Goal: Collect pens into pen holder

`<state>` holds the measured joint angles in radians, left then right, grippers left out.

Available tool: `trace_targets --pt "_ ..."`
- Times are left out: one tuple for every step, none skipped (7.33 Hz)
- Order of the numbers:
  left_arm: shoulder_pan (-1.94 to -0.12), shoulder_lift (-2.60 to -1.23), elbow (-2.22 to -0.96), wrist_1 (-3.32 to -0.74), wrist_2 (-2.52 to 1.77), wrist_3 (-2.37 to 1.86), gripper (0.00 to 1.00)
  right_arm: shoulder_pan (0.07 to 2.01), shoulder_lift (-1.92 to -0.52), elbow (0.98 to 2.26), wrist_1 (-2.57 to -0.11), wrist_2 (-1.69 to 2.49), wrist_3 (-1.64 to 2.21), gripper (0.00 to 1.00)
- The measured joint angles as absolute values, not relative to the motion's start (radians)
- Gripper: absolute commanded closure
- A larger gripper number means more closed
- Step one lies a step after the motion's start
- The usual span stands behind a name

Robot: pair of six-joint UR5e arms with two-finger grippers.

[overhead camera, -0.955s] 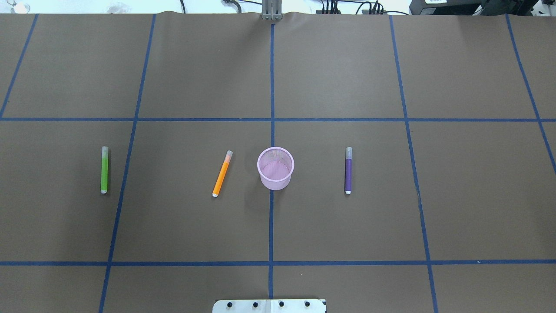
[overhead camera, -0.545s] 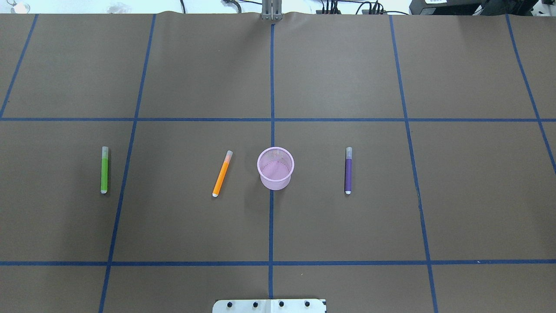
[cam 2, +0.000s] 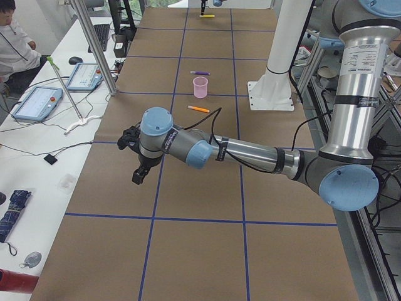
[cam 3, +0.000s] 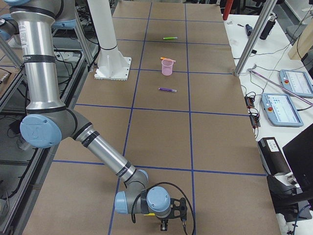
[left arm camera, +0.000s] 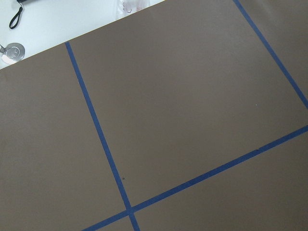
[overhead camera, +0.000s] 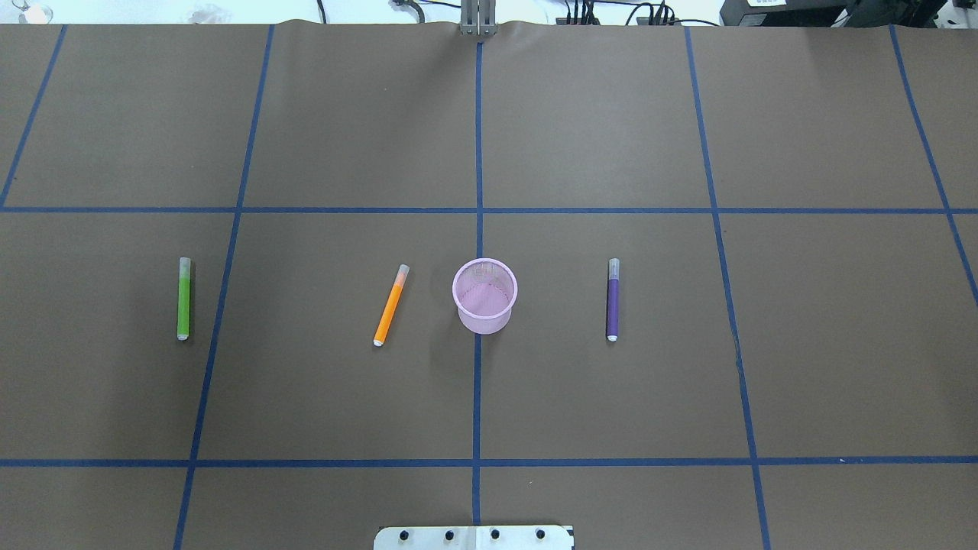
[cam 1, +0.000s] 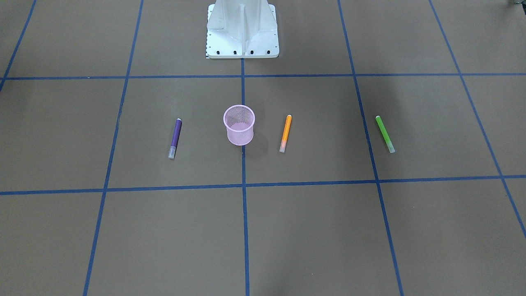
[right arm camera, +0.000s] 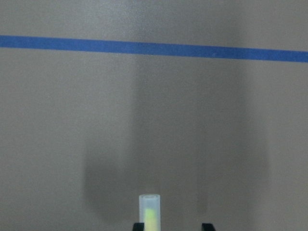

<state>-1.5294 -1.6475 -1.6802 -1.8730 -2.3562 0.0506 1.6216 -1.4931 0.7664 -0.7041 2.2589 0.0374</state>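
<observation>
The pink mesh pen holder (overhead camera: 484, 295) stands upright and empty at the table's middle, also in the front view (cam 1: 239, 124). The orange pen (overhead camera: 390, 305) lies just left of it, the green pen (overhead camera: 183, 298) far left, the purple pen (overhead camera: 613, 299) to its right. All lie flat. My left gripper (cam 2: 138, 175) hovers far off near the table's left end; I cannot tell whether it is open. My right gripper (right arm camera: 173, 226) is at the right end, its fingertips apart. A pale-capped yellow-green stick (right arm camera: 149, 212) shows between them, close to one finger.
The white robot base (cam 1: 242, 31) stands on the near side of the holder. Blue tape lines grid the brown table. A side bench with control tablets (cam 2: 37, 100), a metal post (cam 2: 94, 47) and a seated person (cam 2: 12, 37) border the far edge.
</observation>
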Motion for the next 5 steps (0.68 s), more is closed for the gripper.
trace_targets --pt "-1.529 -1.647 -1.680 -1.873 -2.357 0.051 0.00 1.619 -1.492 0.770 -0.704 2.258 0.041 0.50" --pt "-1.529 -1.648 -1.679 -1.873 -2.357 0.051 0.00 1.618 -1.489 0.774 -0.704 2.258 0.045 0.50" --pt "-1.529 -1.647 -1.679 -1.873 -2.357 0.051 0.00 1.615 -1.486 0.776 -0.704 2.259 0.050 0.50" --pt "-1.529 -1.648 -1.679 -1.873 -2.357 0.051 0.00 1.611 -1.486 0.777 -0.704 2.261 0.054 0.50" --pt "-1.529 -1.647 -1.679 -1.873 -2.357 0.051 0.00 1.605 -1.485 0.779 -0.703 2.263 0.058 0.50"
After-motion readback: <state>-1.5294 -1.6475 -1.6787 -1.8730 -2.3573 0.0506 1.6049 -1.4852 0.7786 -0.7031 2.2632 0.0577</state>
